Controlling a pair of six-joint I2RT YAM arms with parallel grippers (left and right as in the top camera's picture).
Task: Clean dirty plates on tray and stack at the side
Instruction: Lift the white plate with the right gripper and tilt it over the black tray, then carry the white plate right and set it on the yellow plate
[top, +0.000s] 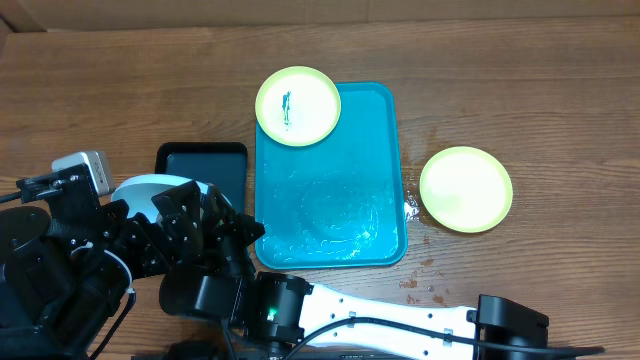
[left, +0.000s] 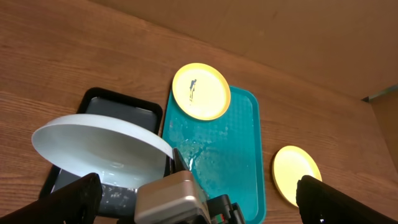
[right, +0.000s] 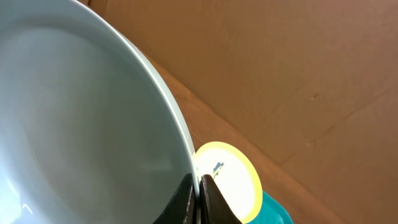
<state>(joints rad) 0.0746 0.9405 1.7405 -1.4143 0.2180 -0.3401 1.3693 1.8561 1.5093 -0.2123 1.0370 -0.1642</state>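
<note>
The turquoise tray (top: 330, 215) lies mid-table and looks wet. A yellow-green plate with a dark teal smear (top: 298, 105) sits on its far left corner. A clean yellow-green plate (top: 465, 188) lies on the table to the tray's right. My right gripper (right: 199, 186) is shut on the rim of the light blue plate (right: 81, 124) and holds it tilted above the black tray (left: 118, 102). My left gripper (left: 199, 193) is open, its fingers wide apart just in front of the light blue plate (left: 99, 149). In the overhead view the arms hide most of that plate (top: 140, 188).
The small black tray (top: 205, 160) lies left of the turquoise tray, with wet specks on it. Water drops lie on the table near the tray's right front corner (top: 415, 285). A brown cardboard wall (right: 298, 74) stands behind the table.
</note>
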